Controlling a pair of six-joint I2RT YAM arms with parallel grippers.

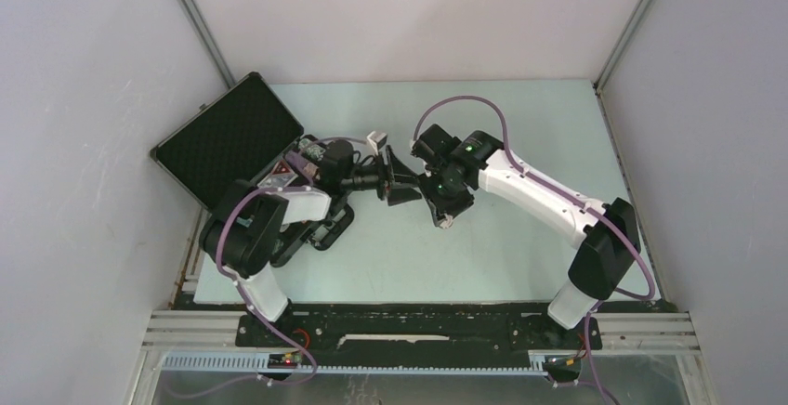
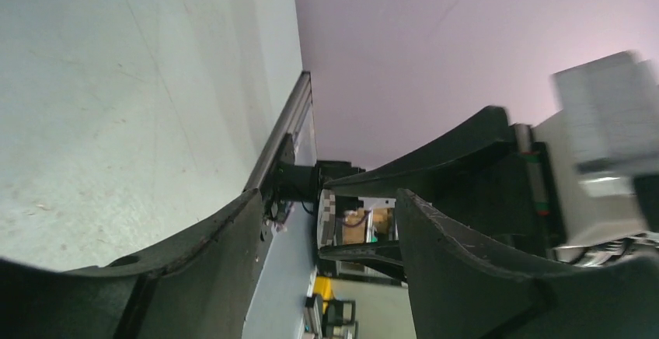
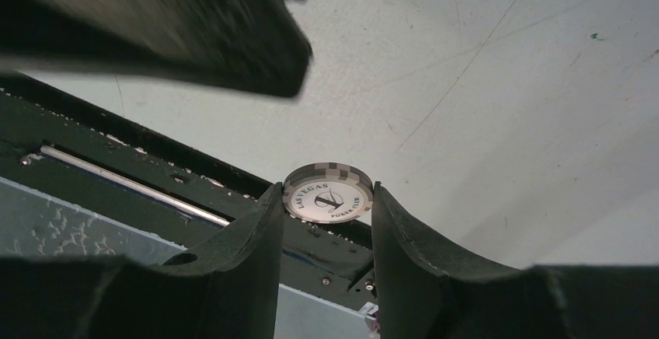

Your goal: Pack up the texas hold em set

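The black briefcase (image 1: 228, 140) lies open at the far left, its foam-lined lid tilted back. Its base is mostly hidden under my left arm; a red-and-white item (image 1: 277, 178) and some chips (image 1: 312, 152) show in it. My right gripper (image 1: 444, 217) is shut on a white and grey poker chip (image 3: 328, 195), pinched by its edges above the table and pointing nearly straight down. My left gripper (image 1: 400, 180) is open and empty, reaching right toward the right gripper. In the left wrist view, the chip's chequered edge (image 2: 328, 216) shows between my open left gripper's fingers (image 2: 330, 199). Decks and marker are hidden.
The pale green table (image 1: 520, 126) is walled on three sides. A black rail (image 1: 418, 317) runs along the near edge and shows in the right wrist view (image 3: 116, 168). A blurred black finger (image 3: 194, 36) of the left gripper hangs close above the chip.
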